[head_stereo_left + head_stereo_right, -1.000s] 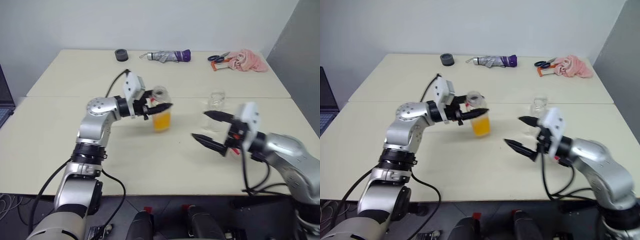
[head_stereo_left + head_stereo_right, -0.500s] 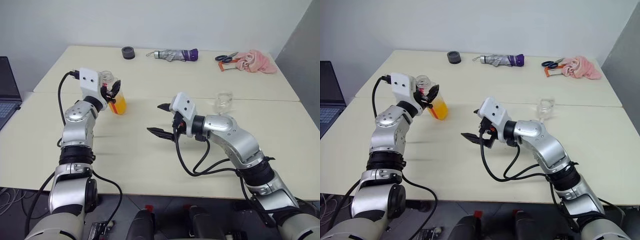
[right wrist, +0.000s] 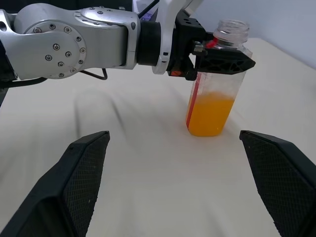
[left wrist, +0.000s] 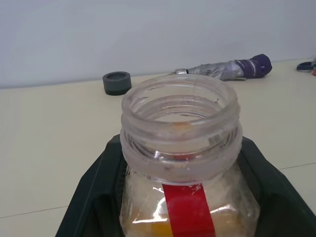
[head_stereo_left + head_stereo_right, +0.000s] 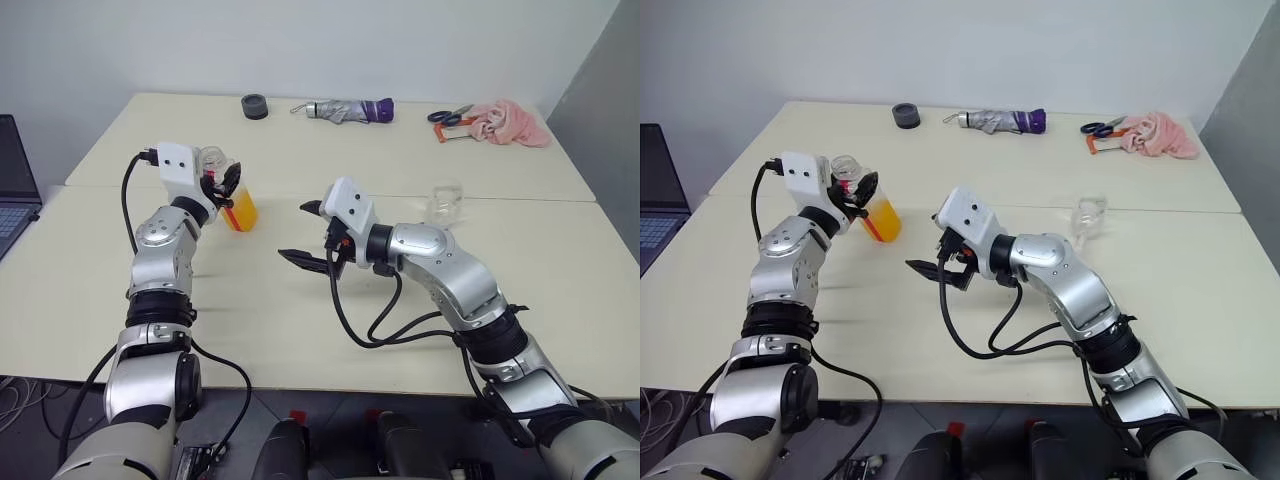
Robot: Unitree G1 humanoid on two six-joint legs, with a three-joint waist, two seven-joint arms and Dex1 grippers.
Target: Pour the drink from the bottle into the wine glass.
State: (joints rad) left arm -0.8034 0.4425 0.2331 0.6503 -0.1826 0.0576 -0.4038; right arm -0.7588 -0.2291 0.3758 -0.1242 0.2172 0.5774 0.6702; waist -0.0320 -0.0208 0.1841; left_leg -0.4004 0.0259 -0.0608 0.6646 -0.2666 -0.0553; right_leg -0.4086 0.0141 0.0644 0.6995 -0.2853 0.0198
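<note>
Left gripper (image 5: 228, 180), frame left: jaws clamped on the uncapped bottle (image 5: 232, 196), upright, drink (image 5: 240, 213) filling its lower half. Right gripper (image 5: 303, 232), frame centre: jaws spread wide, holding nothing, pointed at the bottle. Wine glass (image 5: 443, 203) stands right of centre on the counter (image 5: 300, 310), well apart from both.

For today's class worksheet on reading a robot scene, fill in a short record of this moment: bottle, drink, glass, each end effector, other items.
bottle: uncapped, upright, held by the neck
drink: orange, fills the lower part
wine glass: on table, at the robot's right, apart from both arms
left end effector: shut on the bottle
right end effector: open, holds nothing
far edge: black ring, umbrella, scissors, pink cloth
</note>
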